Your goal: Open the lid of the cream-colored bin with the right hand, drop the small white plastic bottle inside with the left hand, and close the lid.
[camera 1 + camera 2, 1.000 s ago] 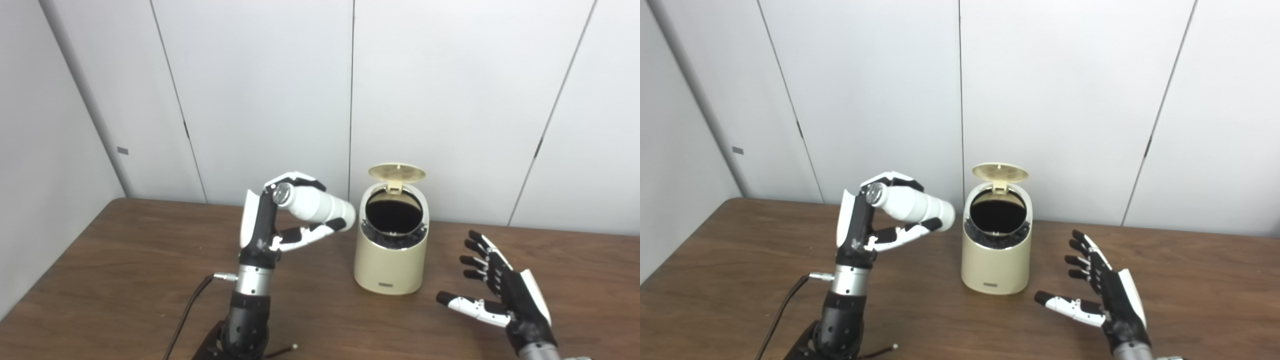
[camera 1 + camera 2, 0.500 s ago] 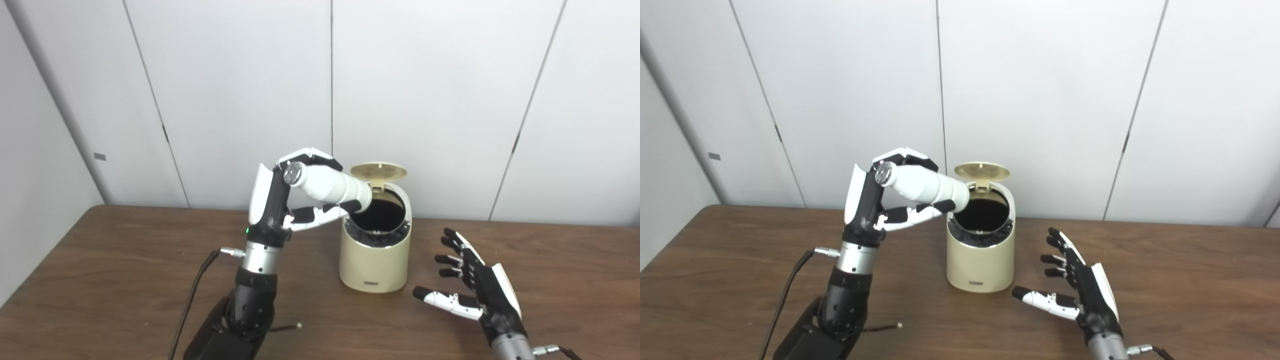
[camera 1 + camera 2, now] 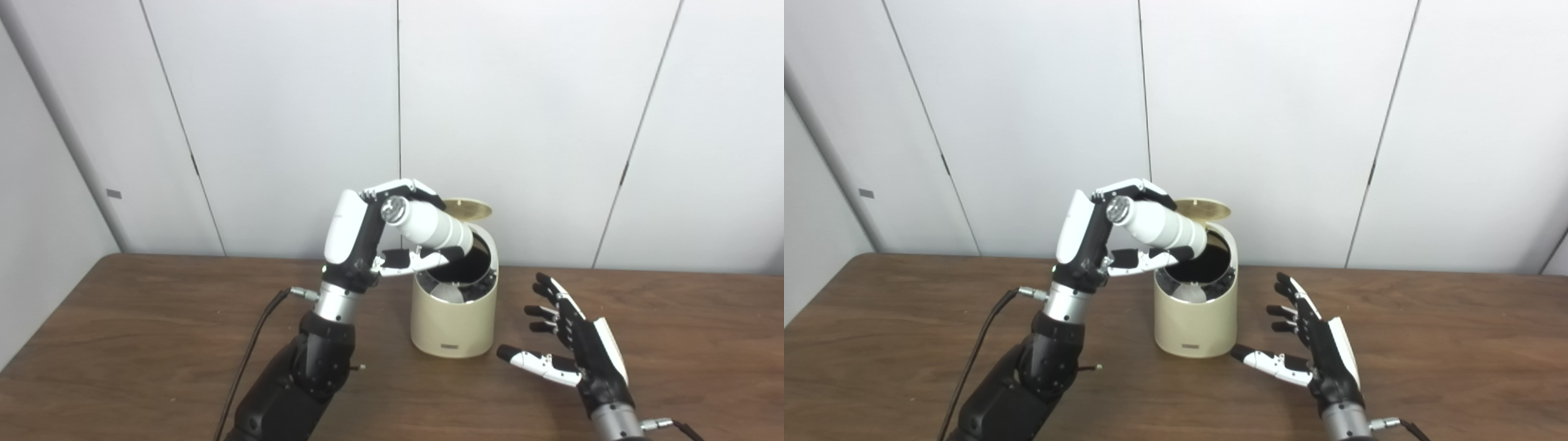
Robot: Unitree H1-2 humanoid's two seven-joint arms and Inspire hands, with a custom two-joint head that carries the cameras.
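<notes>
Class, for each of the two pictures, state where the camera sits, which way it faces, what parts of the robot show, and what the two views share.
Left eye view: on the robot's head, facing forward and down at the table; the bin sits right of picture centre; both arms show.
Right eye view: beside it, a little to the right, facing the same way; the bin sits near centre; both arms show.
Shared: left robot hand holding the bottle tilted over the open bin, lid raised, right robot hand open beside the bin, white wall panels behind.

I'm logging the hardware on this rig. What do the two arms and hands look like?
Both match: the left hand and right hand have black palms, white back shells and black-and-white fingers, on silver wrist cuffs with black forearms. A black cable plugs in at the left wrist.
</notes>
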